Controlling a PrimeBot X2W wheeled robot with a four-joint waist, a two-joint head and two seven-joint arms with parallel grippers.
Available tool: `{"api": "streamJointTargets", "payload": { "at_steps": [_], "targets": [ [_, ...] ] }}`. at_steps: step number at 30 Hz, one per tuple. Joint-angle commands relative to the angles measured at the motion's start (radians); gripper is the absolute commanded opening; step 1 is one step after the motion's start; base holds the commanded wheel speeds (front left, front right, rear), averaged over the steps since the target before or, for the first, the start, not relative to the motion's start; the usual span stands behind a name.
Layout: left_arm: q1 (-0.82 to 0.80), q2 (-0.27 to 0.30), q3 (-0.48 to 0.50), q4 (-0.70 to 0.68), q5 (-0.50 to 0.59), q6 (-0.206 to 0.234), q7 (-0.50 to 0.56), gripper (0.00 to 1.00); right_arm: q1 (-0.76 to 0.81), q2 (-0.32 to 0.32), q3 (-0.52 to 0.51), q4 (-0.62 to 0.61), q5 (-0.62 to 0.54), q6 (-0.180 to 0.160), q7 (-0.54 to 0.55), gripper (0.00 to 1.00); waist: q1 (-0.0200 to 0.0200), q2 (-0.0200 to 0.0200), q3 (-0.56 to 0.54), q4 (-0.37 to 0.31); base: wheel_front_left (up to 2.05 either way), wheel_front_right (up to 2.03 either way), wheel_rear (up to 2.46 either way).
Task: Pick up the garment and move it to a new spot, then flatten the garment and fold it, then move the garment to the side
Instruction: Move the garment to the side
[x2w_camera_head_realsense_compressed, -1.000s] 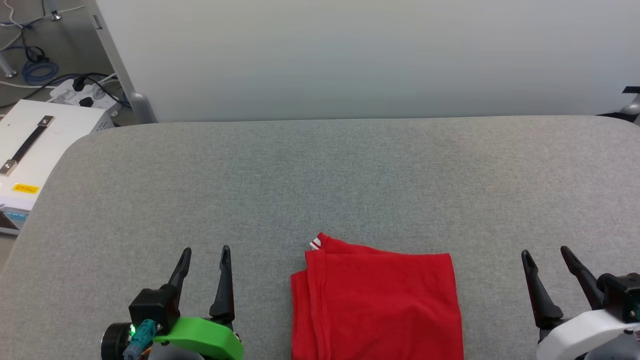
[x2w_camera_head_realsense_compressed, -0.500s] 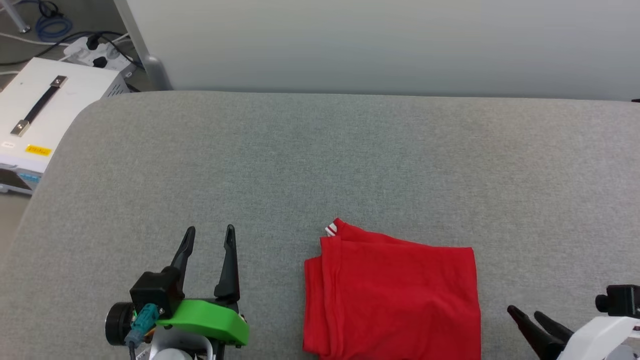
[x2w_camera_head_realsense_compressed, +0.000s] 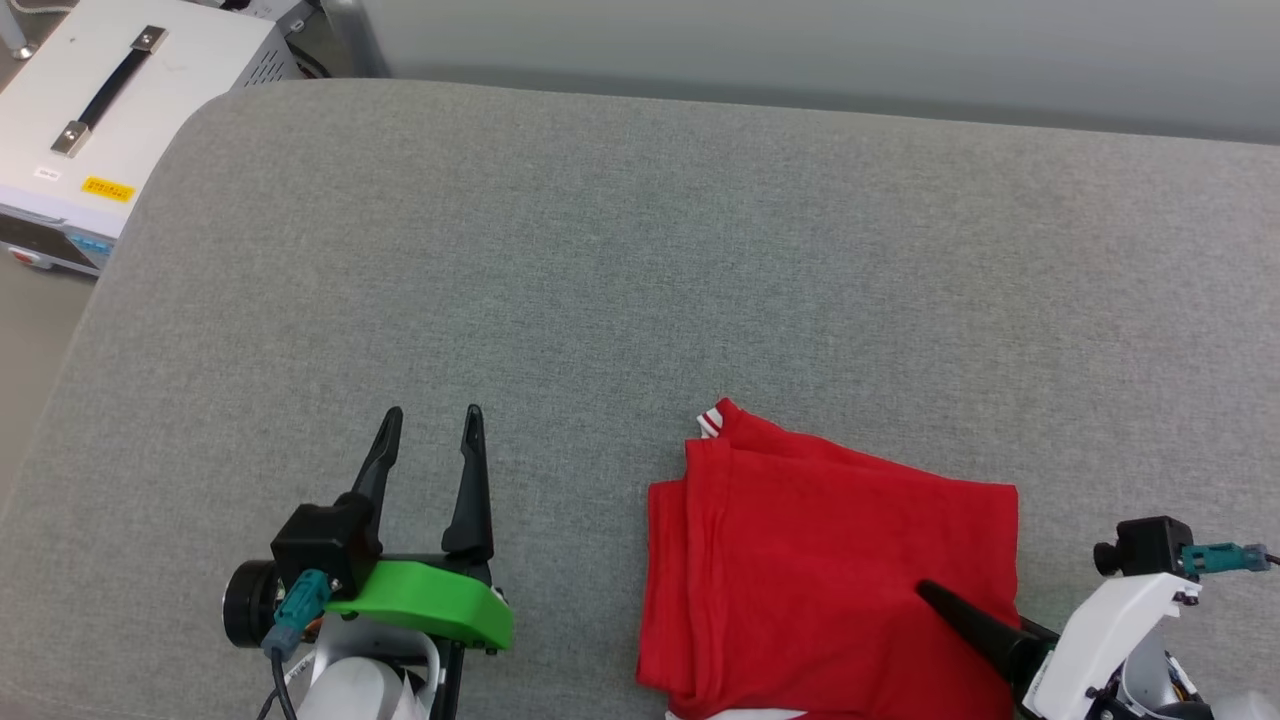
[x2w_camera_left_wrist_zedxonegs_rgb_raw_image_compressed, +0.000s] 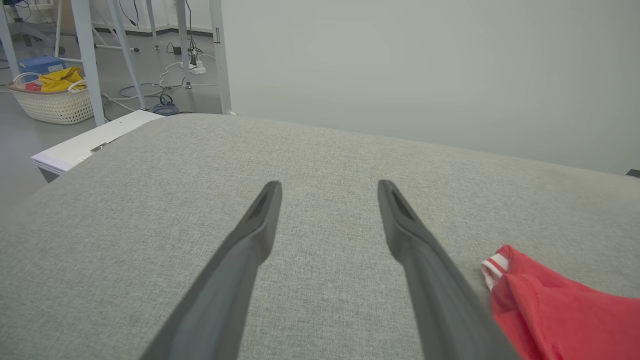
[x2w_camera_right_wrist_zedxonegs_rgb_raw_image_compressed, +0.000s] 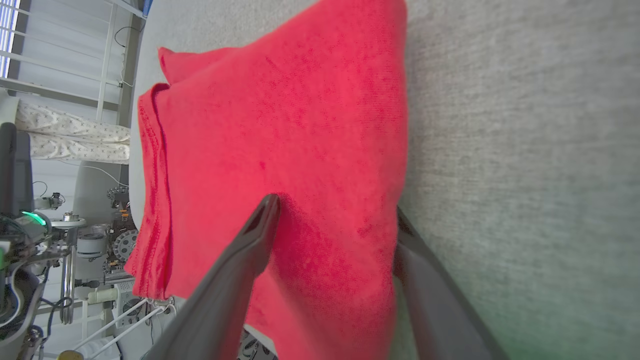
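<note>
Lying folded at the near right of the grey worktop is one red garment, with one white box beyond the far left corner. Two tools are in sight, each with two dark fingers. The left tool is spread wide over bare worktop left of the garment, holding nothing, and the right tool, equally wide, straddles the garment's right edge, one finger over the red cloth, the other beside it.

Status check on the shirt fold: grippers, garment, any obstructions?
Left gripper open, over grey surface left of garment. Right gripper open, jaws astride garment's right edge, not clamped. Garment folded, lying flat. No obstruction seen.
</note>
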Motion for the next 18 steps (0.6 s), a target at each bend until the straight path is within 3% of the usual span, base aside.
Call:
{"api": "streamJointTargets", "payload": {
  "at_steps": [1, 3, 5, 6, 18],
  "targets": [
    [-0.019, -0.009, 0.004, 0.002, 0.009, -0.006, -0.006, 1.0, -0.009, 0.009, 0.031, 0.029, 0.01, -0.001, 0.02, 1.0, 0.0, 0.0, 0.017, 0.012, 0.0, 0.0, 0.0],
    [-0.023, -0.014, 0.009, 0.005, 0.014, -0.012, -0.006, 1.0, -0.022, 0.01, 0.061, 0.048, 0.019, -0.001, 0.033, 1.0, 0.0, 0.0, 0.021, 0.012, 0.0, 0.0, 0.0],
    [-0.025, -0.019, 0.014, 0.008, 0.019, -0.017, -0.006, 1.0, -0.037, 0.01, 0.084, 0.057, 0.025, -0.001, 0.03, 0.44, 0.0, 0.0, 0.023, 0.01, 0.0, 0.0, 0.0],
    [-0.026, -0.021, 0.017, 0.01, 0.022, -0.019, -0.006, 1.0, -0.046, 0.009, 0.094, 0.059, 0.027, -0.001, 0.025, 0.03, 0.0, 0.0, 0.022, 0.008, 0.0, 0.0, 0.0],
    [0.014, -0.032, 0.051, 0.034, 0.04, -0.044, -0.006, 1.0, -0.104, -0.089, 0.167, 0.017, -0.052, -0.001, -0.037, 0.0, 0.0, 0.0, -0.069, -0.062, 0.0, 0.0, 0.0]
  ]
}}
